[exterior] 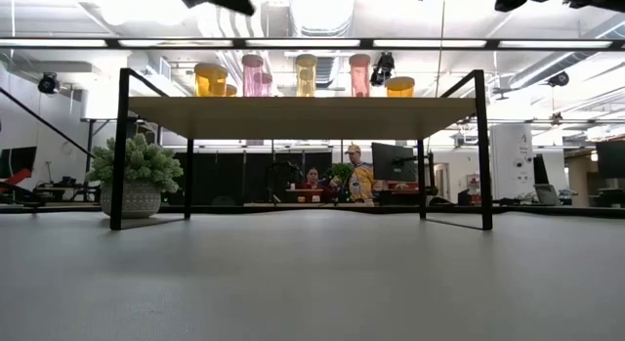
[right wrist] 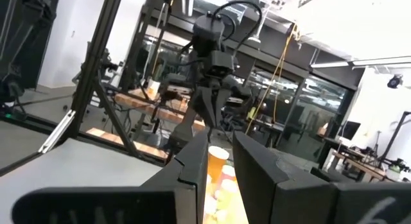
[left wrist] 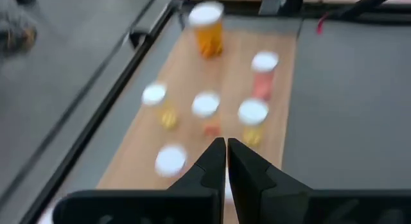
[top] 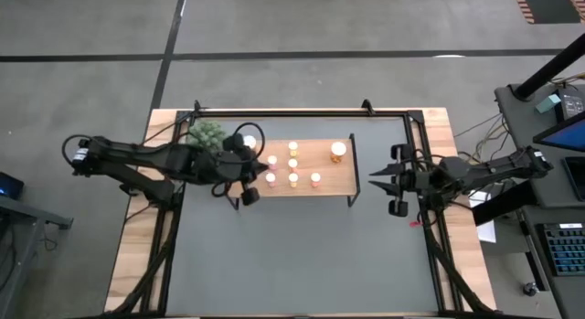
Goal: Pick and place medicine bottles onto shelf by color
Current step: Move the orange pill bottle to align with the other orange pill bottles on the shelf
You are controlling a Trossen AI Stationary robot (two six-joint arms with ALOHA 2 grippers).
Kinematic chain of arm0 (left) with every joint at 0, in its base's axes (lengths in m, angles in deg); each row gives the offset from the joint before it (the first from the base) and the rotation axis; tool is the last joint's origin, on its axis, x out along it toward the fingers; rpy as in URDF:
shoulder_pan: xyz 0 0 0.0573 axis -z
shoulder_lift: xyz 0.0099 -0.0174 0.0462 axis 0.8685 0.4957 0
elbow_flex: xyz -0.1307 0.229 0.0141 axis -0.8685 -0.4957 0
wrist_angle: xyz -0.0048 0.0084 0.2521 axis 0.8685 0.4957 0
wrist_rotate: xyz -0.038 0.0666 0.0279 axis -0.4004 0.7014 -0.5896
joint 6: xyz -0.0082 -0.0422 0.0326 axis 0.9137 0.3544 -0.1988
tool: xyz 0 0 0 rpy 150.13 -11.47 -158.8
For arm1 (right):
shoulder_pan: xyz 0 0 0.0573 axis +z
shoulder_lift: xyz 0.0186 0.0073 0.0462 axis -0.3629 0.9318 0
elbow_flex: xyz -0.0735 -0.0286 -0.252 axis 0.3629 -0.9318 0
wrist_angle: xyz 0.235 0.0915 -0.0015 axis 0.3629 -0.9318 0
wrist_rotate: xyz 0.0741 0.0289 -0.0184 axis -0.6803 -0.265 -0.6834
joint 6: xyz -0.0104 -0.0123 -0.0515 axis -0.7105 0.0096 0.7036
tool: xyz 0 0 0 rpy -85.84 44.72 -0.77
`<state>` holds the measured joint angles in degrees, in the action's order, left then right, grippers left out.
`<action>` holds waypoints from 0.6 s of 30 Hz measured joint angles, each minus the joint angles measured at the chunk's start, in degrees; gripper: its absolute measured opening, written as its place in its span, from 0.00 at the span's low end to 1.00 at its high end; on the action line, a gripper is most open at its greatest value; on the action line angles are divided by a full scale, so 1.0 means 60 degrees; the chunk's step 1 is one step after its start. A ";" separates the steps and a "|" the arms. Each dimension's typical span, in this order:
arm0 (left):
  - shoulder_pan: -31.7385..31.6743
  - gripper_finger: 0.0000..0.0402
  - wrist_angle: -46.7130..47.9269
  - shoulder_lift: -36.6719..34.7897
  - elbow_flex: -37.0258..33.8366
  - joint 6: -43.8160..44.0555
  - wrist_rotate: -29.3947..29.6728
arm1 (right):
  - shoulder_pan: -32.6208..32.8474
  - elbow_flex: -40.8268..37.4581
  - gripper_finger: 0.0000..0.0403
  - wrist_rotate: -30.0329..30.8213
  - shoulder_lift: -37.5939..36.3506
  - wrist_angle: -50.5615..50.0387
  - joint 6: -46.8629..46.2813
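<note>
- Bottles [top: 292, 164] stand upright on the shelf [top: 338, 177], caps up, long axes vertical. Pink ones sit toward the left end, yellow ones mid-board, one larger orange bottle [top: 338, 150] alone near the right end.
- No bottle shows on the table [top: 302, 255]; by that, sorting looks close to done.
- Left gripper [top: 247, 168] hangs over the shelf's left end, just beside the pink bottles; fingers pressed together, holding nothing. In its wrist view the bottles lie straight ahead of the fingertips.
- Right gripper [top: 377, 177] waits off the shelf's right end, apart from the board, slightly parted and empty. The orange bottle lies nearest it.
- The left arm is nearer to most bottles.
- Plant [top: 207, 133] sits behind the left arm.
- Hard to make out: the left wrist view is blurred, so label colours are uncertain; the left arm hides the shelf's left edge from above; exact bottle count cannot be told.
</note>
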<state>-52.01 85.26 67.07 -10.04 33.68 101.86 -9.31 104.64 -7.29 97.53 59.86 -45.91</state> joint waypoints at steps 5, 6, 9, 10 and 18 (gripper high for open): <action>-0.0004 0.00 0.1316 -0.0327 -0.0005 0.0936 -0.0014 | 0.0000 0.0005 0.16 0.0000 0.0186 -0.0031 0.0001; -0.0003 0.00 0.1483 -0.0356 -0.0028 0.0945 -0.0020 | 0.0000 0.0005 0.16 0.0000 0.0204 -0.0031 0.0001; 0.0000 0.00 0.1631 -0.0409 -0.0051 0.0944 -0.0142 | 0.0002 0.0035 0.16 0.0237 0.0200 -0.0059 -0.0049; 0.0000 0.00 0.1632 -0.0425 -0.0043 0.0944 -0.0185 | 0.0002 0.0112 0.16 0.0394 0.0200 -0.0183 -0.0141; 0.0237 0.00 0.1399 -0.0436 0.0050 0.1199 -0.0504 | 0.0026 0.1396 0.16 0.0641 0.1314 -0.2066 -0.1073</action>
<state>-50.59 93.65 64.45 -9.75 40.88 98.84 -9.16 113.02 -3.44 105.41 47.46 -52.34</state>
